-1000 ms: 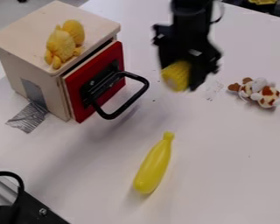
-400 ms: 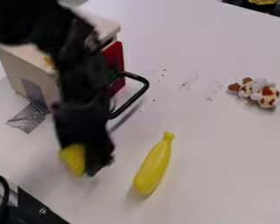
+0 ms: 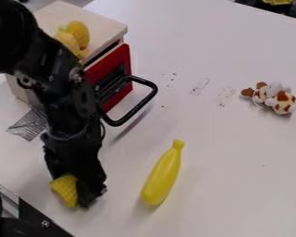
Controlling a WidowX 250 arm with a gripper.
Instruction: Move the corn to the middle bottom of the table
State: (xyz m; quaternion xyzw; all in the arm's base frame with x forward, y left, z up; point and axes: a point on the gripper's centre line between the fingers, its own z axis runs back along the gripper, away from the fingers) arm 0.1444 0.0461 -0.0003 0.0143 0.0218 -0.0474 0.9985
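And down it comes! We have just watched the gripper [image 3: 77, 192] sweep from beside the red door [image 3: 122, 62] to the lower left of the view, dipping a touch further since the last glimpse. It has the corn [image 3: 64, 190] clamped at its tips, left of the yellow banana [image 3: 163, 176] and well apart from it. Whether the corn touches the table [image 3: 218, 180] yet, we cannot tell. For the task, that's real headway: we judge the carrying nearly done, with a gentle lowering and release next, perhaps a nudge toward the middle if this lies too far left.

Now the textures! We've got knobbly, stubby yellow corn against that smooth, glossy, tapering banana, which hasn't budged. Up top, pale wood on the box [image 3: 52, 11], a bent black handle [image 3: 137, 111], wrinkled silvery tape [image 3: 27, 125], and off right, a soft, brown-patched plush toy [image 3: 279, 98].
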